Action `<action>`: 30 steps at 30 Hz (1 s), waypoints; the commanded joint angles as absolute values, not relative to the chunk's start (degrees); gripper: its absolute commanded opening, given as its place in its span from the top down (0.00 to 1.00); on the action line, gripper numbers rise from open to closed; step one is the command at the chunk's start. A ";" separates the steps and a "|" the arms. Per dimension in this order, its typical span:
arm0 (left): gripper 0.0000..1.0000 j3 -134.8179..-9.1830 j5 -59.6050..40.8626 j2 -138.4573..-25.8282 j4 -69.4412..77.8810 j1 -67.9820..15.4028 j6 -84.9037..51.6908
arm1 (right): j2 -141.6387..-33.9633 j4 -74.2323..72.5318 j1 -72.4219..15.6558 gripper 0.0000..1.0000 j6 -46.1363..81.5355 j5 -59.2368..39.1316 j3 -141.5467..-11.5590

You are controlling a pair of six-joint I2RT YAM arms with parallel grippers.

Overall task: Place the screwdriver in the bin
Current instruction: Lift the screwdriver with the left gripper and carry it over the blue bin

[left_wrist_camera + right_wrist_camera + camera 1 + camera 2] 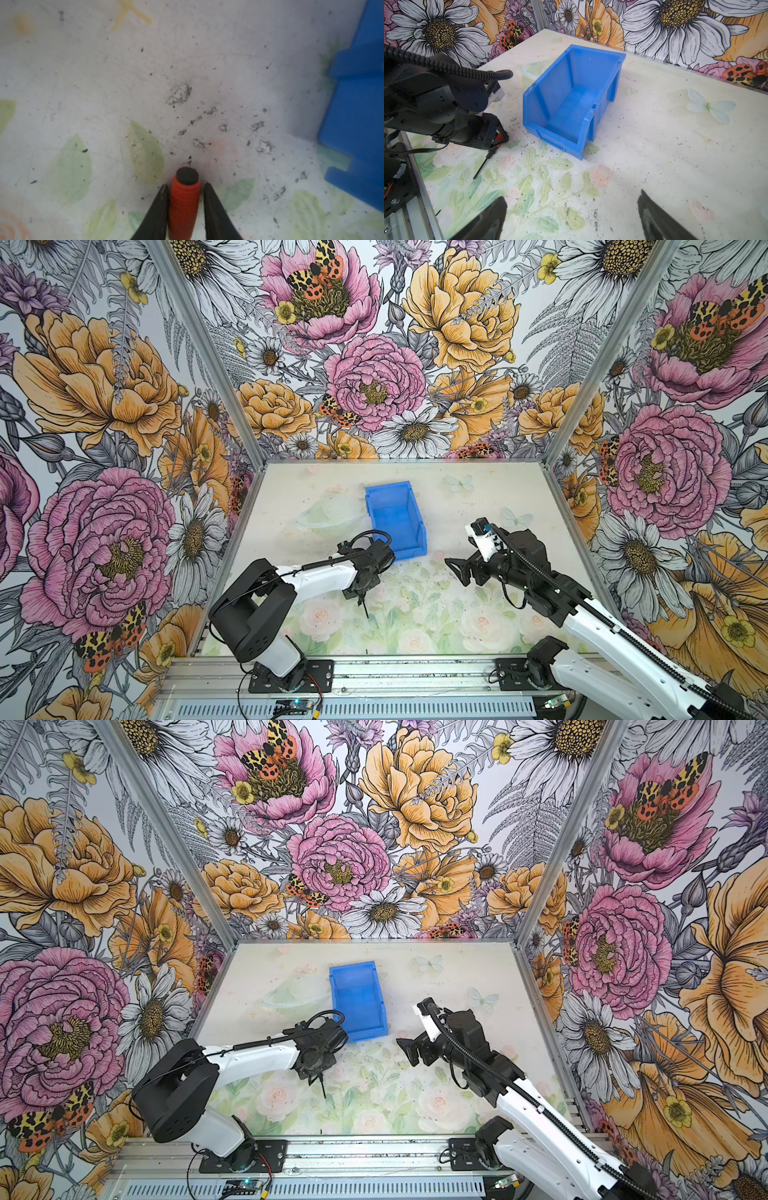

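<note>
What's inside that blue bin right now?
Nothing that I can see: the bin shows a bare blue floor in the right wrist view. Its low front lip hides a thin strip of floor behind it. The screwdriver is outside, between the left gripper's fingers.

No writing, brand, number or sign could be read anywhere, neither on the bin (537,108) nor the worktop (654,145).

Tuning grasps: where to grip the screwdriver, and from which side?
Grip the screwdriver by its red handle, from above, jaws across it: thickest, round part; the shaft is too thin. The left gripper is closing on it that way.
</note>
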State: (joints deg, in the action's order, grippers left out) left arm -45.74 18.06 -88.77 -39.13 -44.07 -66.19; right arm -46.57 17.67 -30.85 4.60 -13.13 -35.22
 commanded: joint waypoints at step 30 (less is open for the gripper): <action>0.87 -80.07 21.11 -98.13 -39.28 -44.95 -44.19 | -43.37 16.52 -31.04 0.01 6.21 -6.59 -36.46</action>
State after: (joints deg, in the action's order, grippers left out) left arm -76.53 20.75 -94.83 -39.53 -47.68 -48.01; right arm -43.92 17.34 -30.85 5.74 -8.05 -35.18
